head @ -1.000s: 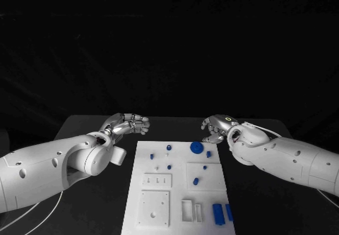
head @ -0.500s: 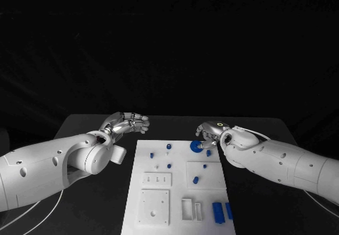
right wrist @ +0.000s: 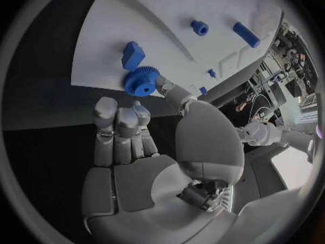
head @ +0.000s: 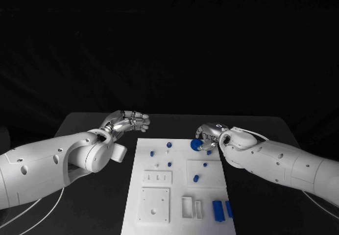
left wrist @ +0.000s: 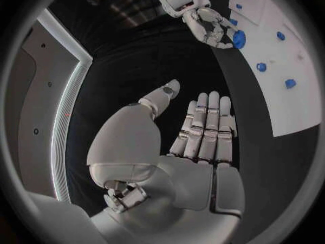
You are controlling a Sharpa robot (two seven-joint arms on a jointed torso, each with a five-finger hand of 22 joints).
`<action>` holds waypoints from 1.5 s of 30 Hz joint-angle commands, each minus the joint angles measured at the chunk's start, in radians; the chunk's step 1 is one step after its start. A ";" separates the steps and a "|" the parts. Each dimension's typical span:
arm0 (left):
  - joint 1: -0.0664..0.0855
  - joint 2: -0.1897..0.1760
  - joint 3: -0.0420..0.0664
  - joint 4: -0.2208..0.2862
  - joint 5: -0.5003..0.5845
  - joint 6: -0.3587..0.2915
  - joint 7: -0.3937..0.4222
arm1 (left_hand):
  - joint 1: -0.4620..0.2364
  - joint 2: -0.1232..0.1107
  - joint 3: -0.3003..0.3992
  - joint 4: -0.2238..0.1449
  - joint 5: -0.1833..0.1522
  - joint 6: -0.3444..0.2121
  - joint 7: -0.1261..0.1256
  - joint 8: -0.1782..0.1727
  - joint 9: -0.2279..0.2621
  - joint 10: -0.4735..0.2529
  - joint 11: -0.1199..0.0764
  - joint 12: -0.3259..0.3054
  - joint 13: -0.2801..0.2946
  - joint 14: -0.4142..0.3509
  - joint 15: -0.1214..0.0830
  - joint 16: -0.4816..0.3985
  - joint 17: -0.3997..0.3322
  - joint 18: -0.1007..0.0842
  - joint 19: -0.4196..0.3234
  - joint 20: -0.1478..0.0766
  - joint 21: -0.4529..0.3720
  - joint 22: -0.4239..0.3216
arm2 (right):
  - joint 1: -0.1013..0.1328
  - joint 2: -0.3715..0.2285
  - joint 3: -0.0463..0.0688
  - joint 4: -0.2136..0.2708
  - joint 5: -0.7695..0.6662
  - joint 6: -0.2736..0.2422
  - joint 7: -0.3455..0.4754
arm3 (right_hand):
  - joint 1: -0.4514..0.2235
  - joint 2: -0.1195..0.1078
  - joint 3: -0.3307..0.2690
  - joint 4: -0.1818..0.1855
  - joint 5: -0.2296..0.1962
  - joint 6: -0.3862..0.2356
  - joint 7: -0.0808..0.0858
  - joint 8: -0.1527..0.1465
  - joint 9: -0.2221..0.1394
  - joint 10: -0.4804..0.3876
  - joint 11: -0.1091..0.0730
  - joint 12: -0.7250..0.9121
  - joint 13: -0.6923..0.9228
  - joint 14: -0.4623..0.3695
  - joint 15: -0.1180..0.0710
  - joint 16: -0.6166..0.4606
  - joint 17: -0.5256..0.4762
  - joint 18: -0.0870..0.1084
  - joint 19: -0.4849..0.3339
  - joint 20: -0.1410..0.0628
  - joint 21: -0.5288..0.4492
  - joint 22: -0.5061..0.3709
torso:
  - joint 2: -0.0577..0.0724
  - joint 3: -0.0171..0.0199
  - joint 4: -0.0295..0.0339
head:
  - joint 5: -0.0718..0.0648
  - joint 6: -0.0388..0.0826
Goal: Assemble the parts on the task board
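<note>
The right hand (head: 209, 135), fingers apart, touches the blue gear (head: 197, 144), which lies flat on the task board (head: 141, 221) just beyond its fingertips; the left hand (head: 127, 122) hovers empty, fingers loosely spread.

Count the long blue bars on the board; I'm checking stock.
2. One long blue bar lies at the task board's near right corner; the second bar lies beside it. More may be hidden.

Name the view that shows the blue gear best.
The right wrist view: the blue gear lies close, teeth visible, at the right hand's fingertips. The head view and left wrist view show a small blue disc by that hand.
</note>
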 commanded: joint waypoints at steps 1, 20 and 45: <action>0.001 0.003 0.001 0.000 0.002 0.015 0.008 | -0.013 0.000 0.001 -0.007 0.000 0.008 0.008 -0.003 -0.001 0.002 0.007 -0.004 0.001 -0.002 0.002 -0.003 -0.001 0.019 -0.004 0.003 0.005 0.022 | -0.004 0.006 -0.001 -0.005 -0.011 0.027 0.010 | -0.002 0.009 0.000 -0.003 0.004 0.002 0.000 0.001 0.001 -0.001 0.000 0.005 0.002 -0.005 -0.003 0.004 0.003 0.070 -0.009 -0.001 0.005 0.024 | 0.000 0.0000 -0.0007 | 0.001 -0.002; 0.001 0.002 0.001 0.001 0.002 0.018 0.006 | -0.014 0.000 0.002 -0.007 0.000 0.008 0.008 -0.004 -0.001 0.002 0.007 -0.005 0.002 -0.003 0.002 -0.003 -0.001 0.019 -0.004 0.004 0.005 0.022 | -0.016 0.024 -0.005 -0.033 -0.006 0.073 0.012 | -0.007 0.041 0.069 0.028 -0.039 0.037 -0.008 0.019 0.006 0.006 -0.007 0.007 0.012 -0.003 -0.010 -0.003 0.025 0.070 -0.018 0.001 0.025 0.021 | 0.000 0.0012 -0.0006 | 0.005 -0.011; 0.001 0.003 0.001 0.000 0.002 0.021 0.005 | -0.014 0.000 0.003 -0.008 -0.001 0.009 0.008 -0.004 -0.001 0.003 0.007 -0.006 0.002 -0.002 0.002 -0.003 -0.001 0.020 -0.004 0.004 0.005 0.022 | -0.038 0.045 -0.025 -0.056 -0.101 0.064 -0.022 | -0.006 0.035 0.091 0.028 -0.042 0.061 -0.007 0.029 0.010 0.015 -0.006 0.013 0.019 0.001 -0.009 -0.004 0.037 0.070 -0.017 -0.003 0.040 0.022 | 0.000 0.0016 0.0006 | 0.006 -0.015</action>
